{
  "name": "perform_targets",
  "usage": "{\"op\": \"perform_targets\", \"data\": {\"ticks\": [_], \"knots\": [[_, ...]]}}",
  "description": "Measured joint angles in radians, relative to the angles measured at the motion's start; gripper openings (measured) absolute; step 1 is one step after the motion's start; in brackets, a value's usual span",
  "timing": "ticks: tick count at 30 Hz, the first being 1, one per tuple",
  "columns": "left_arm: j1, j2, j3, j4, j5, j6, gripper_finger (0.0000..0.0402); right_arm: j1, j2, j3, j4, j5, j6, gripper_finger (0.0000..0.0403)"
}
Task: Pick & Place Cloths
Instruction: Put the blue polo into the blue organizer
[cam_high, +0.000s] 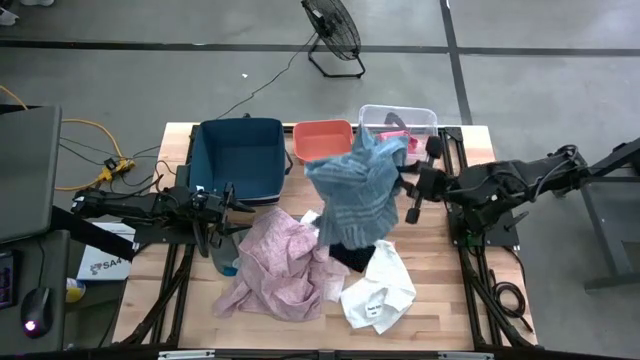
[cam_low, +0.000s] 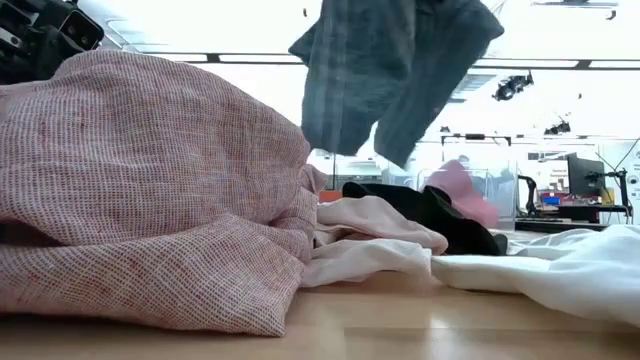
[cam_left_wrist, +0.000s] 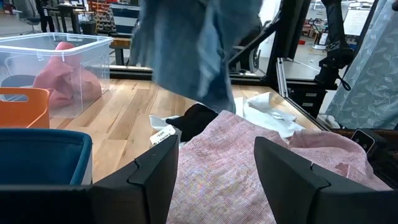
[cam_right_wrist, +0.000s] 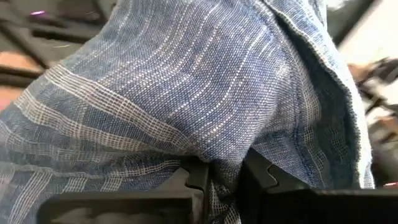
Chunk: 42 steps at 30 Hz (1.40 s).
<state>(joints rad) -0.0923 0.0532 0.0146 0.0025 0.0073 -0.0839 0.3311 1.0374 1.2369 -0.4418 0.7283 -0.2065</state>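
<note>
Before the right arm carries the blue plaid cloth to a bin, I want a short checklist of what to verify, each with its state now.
1. Right gripper shut on blue plaid cloth: ok.
2. Cloth lifted clear of the pile in the low view: ok.
3. Clear bin has room: ok, only a pink cloth and a dark grey thing lie inside.
4. Left gripper open, empty, over the pale pink cloth: ok.
5. Which bin is meant: cannot tell.
</note>
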Motion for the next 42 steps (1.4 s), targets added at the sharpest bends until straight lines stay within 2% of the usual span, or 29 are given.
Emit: {"op": "perform_targets", "data": {"ticks": [8, 16, 24, 29, 34, 38, 42], "knots": [[0.0, 0.0, 0.0, 0.0, 0.0, 0.0, 0.0207, -0.115, 0.0, 0.0, 0.149, -0.047, -0.118, 0.0034], [0.0, 0.0, 0.0, 0.0, 0.0, 0.0, 0.0207, -0.213, -0.001, 0.0, 0.147, -0.114, -0.131, 0.0034], [0.0, 0.0, 0.0, 0.011, 0.0, 0.0, 0.0207, -0.245, -0.001, 0.0, 0.147, -0.139, -0.131, 0.0034], [0.0, 0.0, 0.0, 0.084, -0.006, 0.0, 0.0207, -0.267, -0.001, 0.0, 0.147, -0.165, -0.131, 0.0034], [0.0, 0.01, 0.018, 0.128, -0.11, 0.0, 0.0207, -0.274, -0.001, 0.0, 0.147, -0.21, -0.124, 0.0034], [0.0, 0.049, 0.043, 0.183, -0.28, 0.044, 0.0209, -0.274, 0.008, 0.0, 0.147, -0.211, -0.123, 0.0034], [0.0, 0.106, 0.06, 0.322, -0.291, 0.124, 0.0249, -0.274, 0.019, 0.0, 0.145, -0.212, -0.124, 0.0034]]}}
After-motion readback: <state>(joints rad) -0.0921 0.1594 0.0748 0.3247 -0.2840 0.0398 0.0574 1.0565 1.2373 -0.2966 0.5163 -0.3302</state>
